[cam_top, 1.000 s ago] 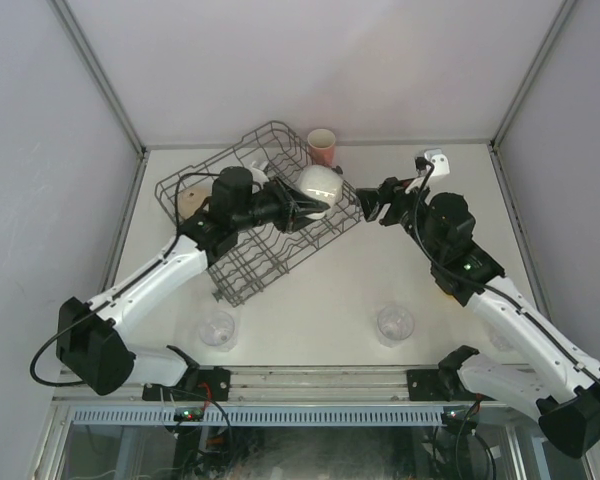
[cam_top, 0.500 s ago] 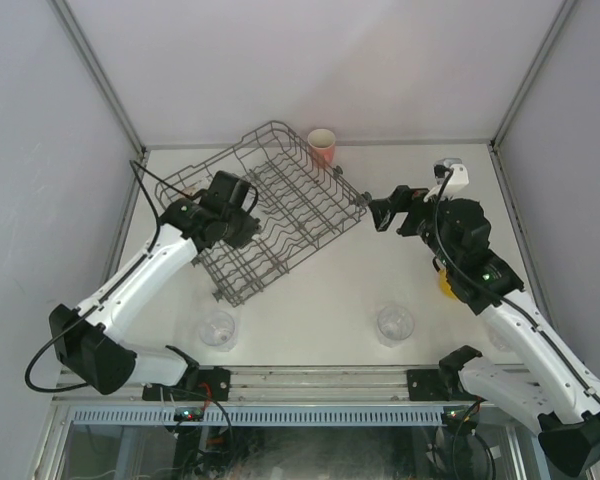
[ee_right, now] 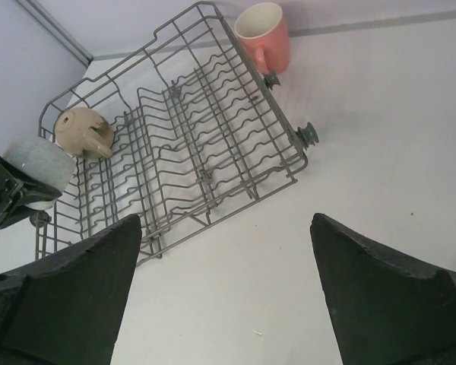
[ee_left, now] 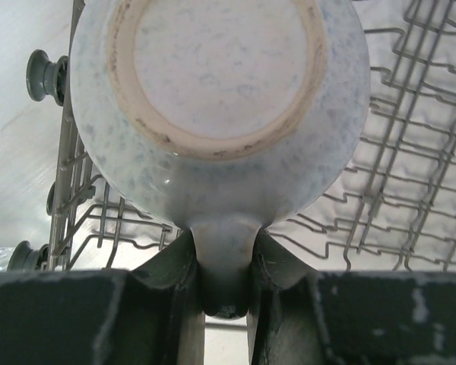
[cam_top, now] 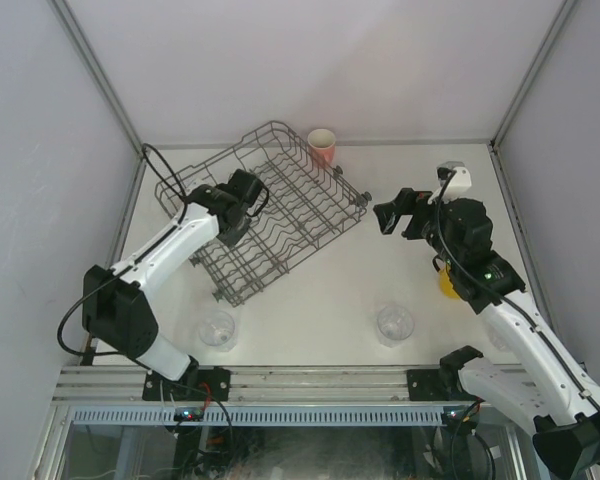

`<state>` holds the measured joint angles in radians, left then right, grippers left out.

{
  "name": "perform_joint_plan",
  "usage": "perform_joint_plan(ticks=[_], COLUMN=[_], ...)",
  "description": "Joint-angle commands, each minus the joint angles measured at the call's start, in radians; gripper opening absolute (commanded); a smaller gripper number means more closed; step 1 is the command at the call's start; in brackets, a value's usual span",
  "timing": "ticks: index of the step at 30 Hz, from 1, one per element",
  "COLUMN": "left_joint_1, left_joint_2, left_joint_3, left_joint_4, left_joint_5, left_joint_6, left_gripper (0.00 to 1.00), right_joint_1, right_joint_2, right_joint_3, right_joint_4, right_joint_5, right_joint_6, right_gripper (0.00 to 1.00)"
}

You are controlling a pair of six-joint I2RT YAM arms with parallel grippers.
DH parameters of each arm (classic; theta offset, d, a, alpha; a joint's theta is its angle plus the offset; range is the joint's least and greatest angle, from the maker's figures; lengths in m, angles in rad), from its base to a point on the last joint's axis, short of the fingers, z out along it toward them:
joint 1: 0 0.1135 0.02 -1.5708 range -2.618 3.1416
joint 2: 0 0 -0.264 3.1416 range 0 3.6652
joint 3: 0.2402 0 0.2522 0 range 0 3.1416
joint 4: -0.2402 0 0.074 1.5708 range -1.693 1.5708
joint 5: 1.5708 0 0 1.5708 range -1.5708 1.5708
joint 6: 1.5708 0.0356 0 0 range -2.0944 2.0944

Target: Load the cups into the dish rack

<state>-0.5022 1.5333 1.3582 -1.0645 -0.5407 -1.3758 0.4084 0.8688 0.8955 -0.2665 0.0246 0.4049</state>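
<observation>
White surface [cam_top: 400,190]. Left gripper [ee_left: 224,262] clamped on white mug [ee_left: 213,99] handle, over rack [cam_top: 280,215] left end. Right gripper [cam_top: 390,213] wide open, empty, right of rack. Tan mug [ee_right: 83,131] in rack; pink cup [ee_right: 264,34] just outside far corner.

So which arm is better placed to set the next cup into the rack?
Left. The left gripper is shut on the handle of the white mug, held over the tines of the dish rack. The right gripper is open and empty, beside the rack, and would need to fetch a cup first.
</observation>
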Motion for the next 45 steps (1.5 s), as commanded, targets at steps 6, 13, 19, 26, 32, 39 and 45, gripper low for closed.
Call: perform_joint_plan(ticks=[6, 13, 19, 26, 32, 39, 45], left_joint_1=[0.051, 0.105, 0.11, 0.11, 0.109, 0.108, 0.097], left_joint_2=[0.084, 0.145, 0.205, 0.254, 0.283, 0.313, 0.335], left_joint_3=[0.017, 0.022, 0.049, 0.041, 0.032, 0.021, 0.029], left_joint_4=[0.019, 0.052, 0.057, 0.086, 0.136, 0.145, 0.144], left_joint_5=[-0.13, -0.136, -0.158, -0.152, -0.14, -0.11, -0.08], left_joint_6=[-0.197, -0.198, -0.172, -0.145, -0.107, -0.118, -0.119], left_gripper=[0.0, 0.0, 0.0, 0.0, 0.0, 0.0, 0.0], right_joint_1=[-0.047, -0.079, -0.105, -0.116, -0.123, -0.129, -0.134], right_joint_2=[0.002, -0.001, 0.006, 0.006, 0.004, -0.001, -0.01], right_joint_3=[-0.025, -0.039, -0.045, -0.044, -0.052, -0.056, -0.059], right_joint_4=[0.014, -0.002, 0.008, 0.006, 0.005, -0.007, -0.01], right_joint_5=[-0.053, -0.076, -0.105, -0.116, -0.126, -0.133, -0.146], right_joint_6=[0.022, 0.018, 0.028, 0.027, 0.028, 0.021, 0.012], right_gripper=[0.92, 0.92, 0.91, 0.91, 0.91, 0.91, 0.91])
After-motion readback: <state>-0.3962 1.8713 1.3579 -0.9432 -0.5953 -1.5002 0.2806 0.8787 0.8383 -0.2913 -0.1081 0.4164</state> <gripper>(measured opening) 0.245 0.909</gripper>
